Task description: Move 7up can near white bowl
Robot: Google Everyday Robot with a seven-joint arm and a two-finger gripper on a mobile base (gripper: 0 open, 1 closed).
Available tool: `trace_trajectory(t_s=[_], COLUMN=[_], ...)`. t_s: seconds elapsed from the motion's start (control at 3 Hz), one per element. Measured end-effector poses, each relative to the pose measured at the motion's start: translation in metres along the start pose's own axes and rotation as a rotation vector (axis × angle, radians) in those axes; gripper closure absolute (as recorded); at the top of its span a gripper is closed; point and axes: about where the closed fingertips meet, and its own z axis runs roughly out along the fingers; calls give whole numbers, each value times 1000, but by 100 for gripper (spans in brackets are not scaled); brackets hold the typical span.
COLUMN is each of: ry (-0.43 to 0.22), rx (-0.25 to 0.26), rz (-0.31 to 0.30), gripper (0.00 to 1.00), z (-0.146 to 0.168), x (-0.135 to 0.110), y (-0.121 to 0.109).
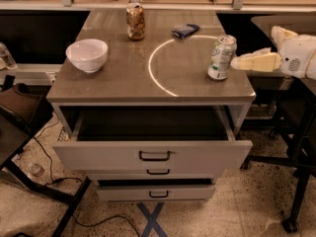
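The 7up can [221, 57], white and green with a silver top, stands upright near the right edge of the grey cabinet top [148, 83]. The white bowl [87, 55] sits on the left side of the top, far from the can. My gripper [237, 63] reaches in from the right at can height, its cream fingertips just right of the can, close to touching it. It holds nothing that I can see.
A gold-brown can [135, 20] stands at the back centre and a dark blue packet [185, 30] lies right of it. The top drawer [153, 152] is pulled open below. A lower drawer is slightly open. Chair legs stand at the left and right.
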Motion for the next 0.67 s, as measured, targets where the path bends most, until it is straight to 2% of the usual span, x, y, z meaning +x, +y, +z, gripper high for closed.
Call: trace_trajectory(t_s=[0.33, 0.67], ry=[-23, -7], rx=[-5, 2], rz=[3, -17], gripper=[0, 0], z=[17, 35], x=[7, 16], y=[1, 2])
